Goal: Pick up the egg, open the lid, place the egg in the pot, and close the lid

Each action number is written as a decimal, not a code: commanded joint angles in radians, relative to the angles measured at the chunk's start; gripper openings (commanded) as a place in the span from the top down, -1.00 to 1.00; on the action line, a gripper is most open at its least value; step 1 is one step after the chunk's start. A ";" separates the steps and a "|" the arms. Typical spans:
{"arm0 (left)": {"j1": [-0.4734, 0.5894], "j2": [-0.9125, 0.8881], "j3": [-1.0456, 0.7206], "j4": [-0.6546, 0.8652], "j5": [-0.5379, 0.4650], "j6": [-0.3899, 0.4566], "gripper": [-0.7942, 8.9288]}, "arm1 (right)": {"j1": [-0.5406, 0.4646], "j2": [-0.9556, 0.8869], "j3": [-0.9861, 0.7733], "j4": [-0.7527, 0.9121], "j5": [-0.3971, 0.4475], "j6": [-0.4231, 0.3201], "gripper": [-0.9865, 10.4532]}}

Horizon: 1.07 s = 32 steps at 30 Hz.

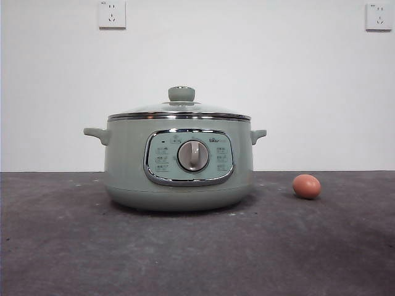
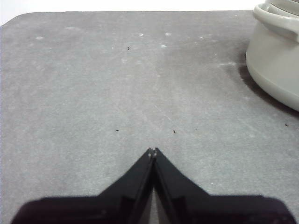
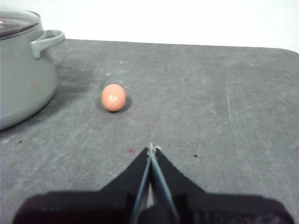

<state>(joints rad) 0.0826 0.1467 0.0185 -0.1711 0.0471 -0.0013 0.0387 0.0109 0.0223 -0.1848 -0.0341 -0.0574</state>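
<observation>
The sage-green pot (image 1: 179, 163) stands mid-table, its control panel and grey dial facing the front view. The glass lid (image 1: 180, 111) sits closed on it, green knob on top. The brown-orange egg (image 1: 307, 186) lies on the table to the pot's right, apart from it. In the right wrist view the egg (image 3: 113, 97) rests beyond my right gripper (image 3: 152, 148), which is shut and empty, with the pot (image 3: 23, 79) off to one side. My left gripper (image 2: 153, 150) is shut and empty over bare table, and the pot's side (image 2: 275, 60) shows at that view's edge. Neither arm appears in the front view.
The dark grey table (image 1: 197, 246) runs to a white wall carrying two sockets (image 1: 112, 13). The table's far edge and rounded corner (image 2: 18, 18) show in the left wrist view.
</observation>
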 commanded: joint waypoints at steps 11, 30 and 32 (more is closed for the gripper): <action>0.003 0.000 -0.009 0.010 0.021 -0.036 0.84 | 0.000 -0.002 -0.008 0.006 -0.004 0.186 0.83; 0.002 0.044 0.335 -0.196 0.188 -0.177 0.85 | 0.000 0.125 0.306 -0.108 -0.121 0.293 0.85; 0.002 0.069 0.394 -0.243 0.199 -0.169 0.85 | 0.000 0.171 0.375 -0.150 -0.148 0.290 0.85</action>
<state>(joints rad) 0.0826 0.2100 0.3988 -0.4076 0.2394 -0.1688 0.0387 0.1711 0.3729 -0.3367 -0.1749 0.2249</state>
